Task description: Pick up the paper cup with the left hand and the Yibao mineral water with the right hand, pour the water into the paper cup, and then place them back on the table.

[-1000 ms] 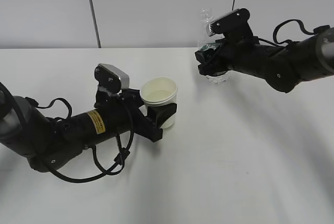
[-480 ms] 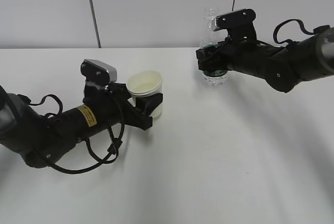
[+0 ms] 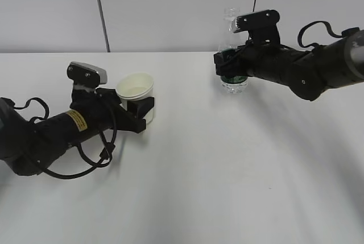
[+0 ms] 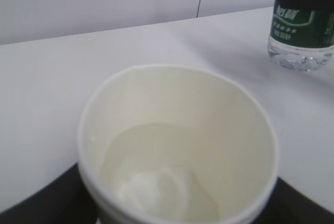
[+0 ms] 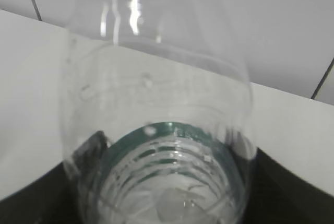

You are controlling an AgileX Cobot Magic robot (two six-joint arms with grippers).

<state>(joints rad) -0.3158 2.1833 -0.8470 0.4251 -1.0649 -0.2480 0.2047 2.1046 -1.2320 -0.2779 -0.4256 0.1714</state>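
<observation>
We see the left tool (image 3: 138,111) pinching the paper cup (image 3: 136,96), water inside, low over the worktop (image 3: 227,170). The right tool (image 3: 230,66) clamps the upright Yibao mineral water (image 3: 232,56) between its jaws.

The left hand (image 3: 57,133) lies low across the lower left of the frame, forearm angled up toward centre, its end effector (image 3: 138,109) clamped around the paper cup (image 3: 136,89). The right hand (image 3: 232,56) reaches in from the upper right edge, roughly level, its end effector (image 3: 230,69) closed on the Yibao mineral water (image 3: 232,45), held upright.
</observation>
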